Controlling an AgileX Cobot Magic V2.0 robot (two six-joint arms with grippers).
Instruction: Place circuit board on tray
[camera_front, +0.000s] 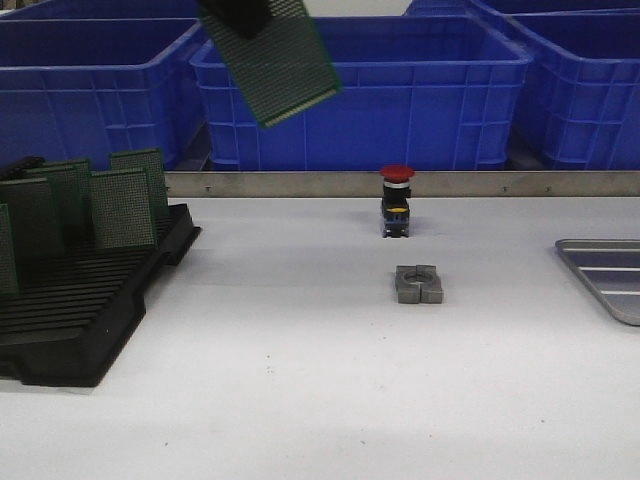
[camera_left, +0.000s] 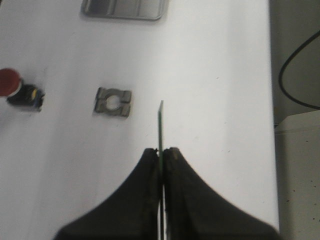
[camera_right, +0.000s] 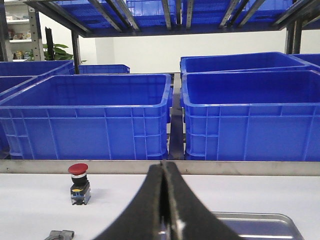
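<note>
In the front view the left gripper (camera_front: 243, 18) is mostly cut off at the top edge, but it holds a green circuit board (camera_front: 280, 65) tilted in the air, high above the white table (camera_front: 300, 400) and in front of the blue bins (camera_front: 400, 90). Only a corner of the tray (camera_front: 605, 275) shows there, at the right edge of the table, well apart from the board.

The left wrist view adds what the front cannot: the left gripper (camera_left: 160, 156) has its fingers (camera_left: 145, 195) pressed together on the board (camera_left: 160, 125), seen edge-on as a thin green line. Below it lie a grey metal clamp block (camera_left: 113, 102), a red push button (camera_left: 15, 89) and the tray (camera_left: 125, 9).

The right wrist view alone shows the right gripper (camera_right: 164, 200), its fingers closed against each other with nothing between, low over the table near the tray (camera_right: 260, 225).
</note>
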